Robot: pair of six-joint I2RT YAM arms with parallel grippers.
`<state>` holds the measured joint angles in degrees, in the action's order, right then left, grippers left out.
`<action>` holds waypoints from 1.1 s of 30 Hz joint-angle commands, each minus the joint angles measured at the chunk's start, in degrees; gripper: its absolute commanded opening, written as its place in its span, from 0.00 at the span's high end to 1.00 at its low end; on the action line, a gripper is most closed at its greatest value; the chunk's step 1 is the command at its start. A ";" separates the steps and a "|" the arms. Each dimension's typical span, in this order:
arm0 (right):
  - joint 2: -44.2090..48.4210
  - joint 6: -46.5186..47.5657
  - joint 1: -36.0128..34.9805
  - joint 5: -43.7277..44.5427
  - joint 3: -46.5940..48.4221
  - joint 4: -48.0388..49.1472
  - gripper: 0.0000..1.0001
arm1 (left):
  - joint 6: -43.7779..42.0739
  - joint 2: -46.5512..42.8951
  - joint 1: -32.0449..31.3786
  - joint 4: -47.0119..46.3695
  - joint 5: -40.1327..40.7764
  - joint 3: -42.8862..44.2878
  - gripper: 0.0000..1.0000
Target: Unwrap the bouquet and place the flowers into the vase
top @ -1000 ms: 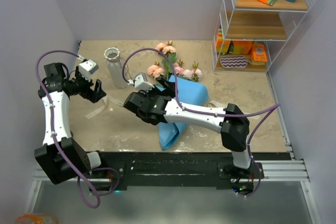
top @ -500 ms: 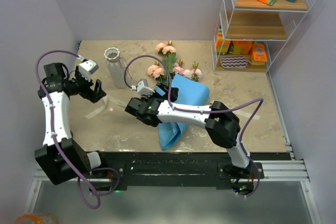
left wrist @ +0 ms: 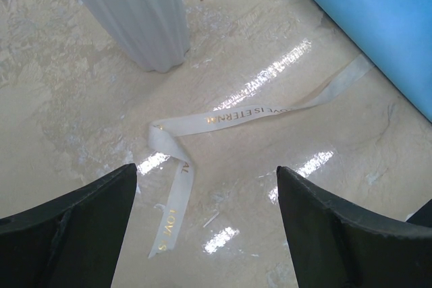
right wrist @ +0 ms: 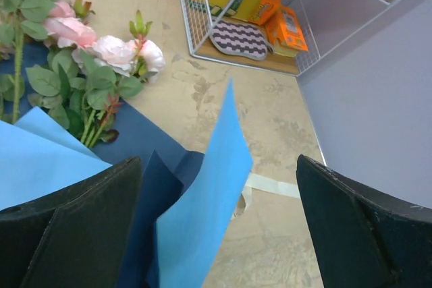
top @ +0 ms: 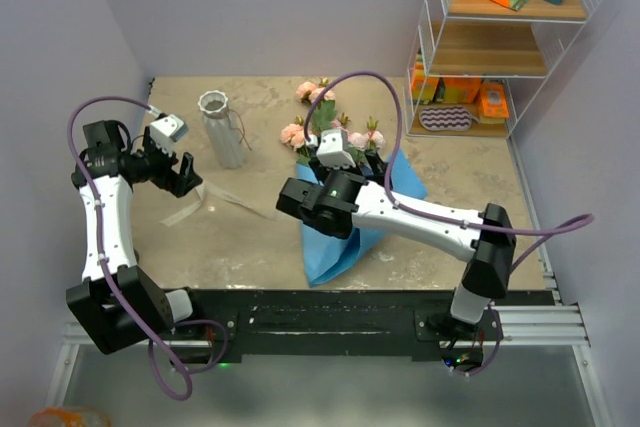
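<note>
Right arm (top: 420, 217) has swung toward 3 o'clock; right tool (right wrist: 217, 160) spread wide above the paper (right wrist: 40, 160), holding nothing; left tool (left wrist: 206, 168) spread too.

Your top cam looks down on vase (top: 222, 129); L wrist cam close beside it, R well right; all share paper (top: 330, 255).

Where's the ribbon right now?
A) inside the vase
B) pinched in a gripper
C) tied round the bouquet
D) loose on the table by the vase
D: the ribbon lies untied and flat on the table, next to the vase.
</note>
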<state>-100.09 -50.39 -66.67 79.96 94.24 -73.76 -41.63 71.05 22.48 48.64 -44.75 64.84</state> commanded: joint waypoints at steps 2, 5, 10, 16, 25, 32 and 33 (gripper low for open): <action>5.60 -11.13 1.02 -1.99 -7.48 -8.07 0.01 | -0.82 -1.35 0.46 1.10 -1.13 3.18 0.11; 8.51 -9.56 3.04 -2.44 -4.69 -7.63 0.01 | -0.74 -0.91 0.46 1.37 -1.30 3.80 0.11; 15.88 17.02 9.78 -15.58 -4.14 20.05 0.01 | -0.82 -0.91 0.37 1.89 -1.57 4.24 0.11; 14.85 20.07 22.98 -36.15 -10.38 26.30 0.01 | -1.62 -1.35 0.46 2.42 -0.78 3.98 0.11; 13.78 19.01 30.29 -50.43 -19.97 31.92 0.01 | -2.06 -1.00 0.46 4.09 -1.39 5.92 0.11; 17.82 20.07 32.57 -50.17 -23.30 31.30 0.01 | -2.50 -1.00 0.46 4.09 -1.39 5.39 0.11; 18.26 19.81 33.27 -51.56 -24.44 31.74 0.01 | -2.41 -1.00 0.46 4.09 -1.48 5.39 0.11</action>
<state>-85.43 -31.27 -34.83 31.31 71.81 -44.07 -43.13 71.02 22.48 52.29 -44.77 68.90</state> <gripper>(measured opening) 0.990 0.888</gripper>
